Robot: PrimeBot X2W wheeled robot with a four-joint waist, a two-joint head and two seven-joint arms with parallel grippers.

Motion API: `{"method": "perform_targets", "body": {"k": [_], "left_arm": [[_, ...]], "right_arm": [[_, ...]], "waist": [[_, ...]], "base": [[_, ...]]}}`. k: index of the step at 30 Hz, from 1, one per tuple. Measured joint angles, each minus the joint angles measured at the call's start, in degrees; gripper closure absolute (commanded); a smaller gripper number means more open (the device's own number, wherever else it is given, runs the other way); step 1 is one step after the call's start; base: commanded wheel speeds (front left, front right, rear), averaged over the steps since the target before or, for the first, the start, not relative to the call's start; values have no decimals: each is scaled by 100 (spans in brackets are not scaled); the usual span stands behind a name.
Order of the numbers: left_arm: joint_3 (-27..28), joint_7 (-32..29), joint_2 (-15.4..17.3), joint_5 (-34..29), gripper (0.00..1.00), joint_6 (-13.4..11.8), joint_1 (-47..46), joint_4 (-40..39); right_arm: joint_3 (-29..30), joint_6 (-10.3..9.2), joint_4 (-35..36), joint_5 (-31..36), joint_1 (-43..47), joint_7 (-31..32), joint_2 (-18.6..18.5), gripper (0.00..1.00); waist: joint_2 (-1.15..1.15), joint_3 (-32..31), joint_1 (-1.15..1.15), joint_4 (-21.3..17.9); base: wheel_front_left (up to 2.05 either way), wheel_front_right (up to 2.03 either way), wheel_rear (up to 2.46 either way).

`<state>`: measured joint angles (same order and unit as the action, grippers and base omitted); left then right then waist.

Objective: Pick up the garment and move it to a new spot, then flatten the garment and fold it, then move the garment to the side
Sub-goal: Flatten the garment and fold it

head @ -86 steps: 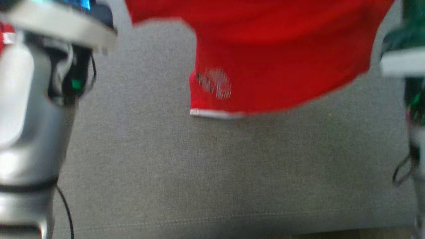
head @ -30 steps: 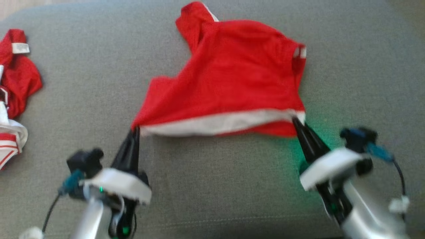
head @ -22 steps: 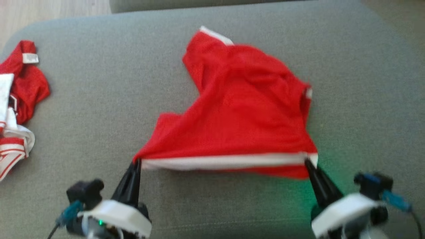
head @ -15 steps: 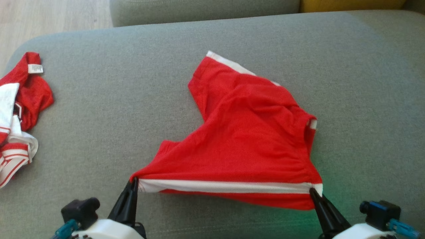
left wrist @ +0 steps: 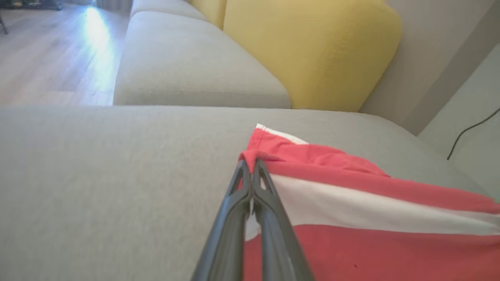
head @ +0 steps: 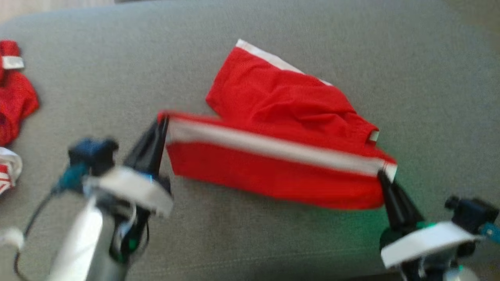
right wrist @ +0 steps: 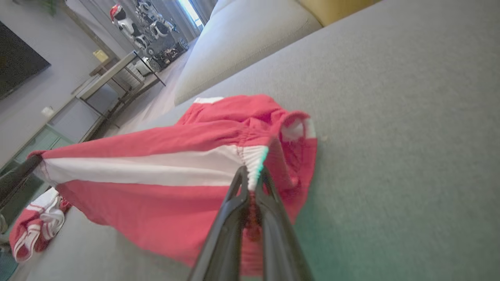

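Head view is showing the red garment lying on the grey sofa seat, its white-banded waist edge being held taut and raised between the two end effectors. The left end effector is pinching the band's left corner, fingers closed on the cloth. The right end effector is clamping the right corner likewise. A red panel is hanging below the white band. Behind it the rest is lying rumpled on the seat, one white-trimmed hem pointing away. A red-and-white heap of clothes is sitting well apart at the left edge.
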<state>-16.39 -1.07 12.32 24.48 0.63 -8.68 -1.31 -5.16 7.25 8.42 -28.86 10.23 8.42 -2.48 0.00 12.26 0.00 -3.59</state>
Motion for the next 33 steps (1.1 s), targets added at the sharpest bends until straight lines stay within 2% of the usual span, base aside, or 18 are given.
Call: {"method": "perform_targets", "body": {"k": [5, 14, 16, 19, 27, 29, 30, 31, 32, 33], "left_arm": [[-136, -185, -12, -78, 100, 208, -1189, 545], [-296, -253, -354, -76, 100, 448, -3170, 2463], [-334, -130, -459, -69, 100, 511, -3643, 3203], [-341, 77, -546, -69, 100, 548, -4003, 3857], [-405, 614, -732, -9, 100, 627, -4902, 5101], [-470, 779, -743, 25, 100, 648, -5053, 5338], [-493, 831, -759, 109, 65, 650, -5099, 5433], [-535, 831, -773, 159, 44, 650, -5142, 5565], [-554, 875, -787, 197, 0, 652, -5157, 5669], [-582, 927, -802, 253, 0, 650, -5156, 5749]], "right_arm": [[52, 0, -281, -142, -657, -338, -1, 100], [-110, 0, -1105, -494, -1740, -962, -9, 100], [-278, 0, -1325, -604, -1963, -1133, -8, 100], [-402, 0, -1510, -709, -2148, -1308, -10, 100], [-619, 0, -1848, -797, -2532, -1584, -13, 100], [-681, 0, -1950, -786, -2611, -1608, -12, 59], [-709, 0, -1983, -787, -2638, -1631, -12, 13], [-736, 0, -2002, -786, -2649, -1671, -12, 0], [-757, 0, -2031, -755, -2655, -1684, -12, 0], [-775, 0, -2049, -723, -2655, -1703, -13, 0]], "waist": [[0, 389, 0, -110], [0, 1083, 0, -476], [0, 1229, 0, -606], [0, 1343, 0, -734], [0, 1567, 0, -949], [0, 1597, 0, -995], [0, 1609, 0, -1013], [0, 1615, 0, -1029], [0, 1617, 0, -1044], [0, 1618, 0, -1054]], "base": [[0, 0, 0], [0, 0, 0], [0, 0, 0], [0, 0, 0], [0, 0, 0], [0, 0, 0], [0, 0, 0], [0, 0, 0], [0, 0, 0], [0, 0, 0]]}}
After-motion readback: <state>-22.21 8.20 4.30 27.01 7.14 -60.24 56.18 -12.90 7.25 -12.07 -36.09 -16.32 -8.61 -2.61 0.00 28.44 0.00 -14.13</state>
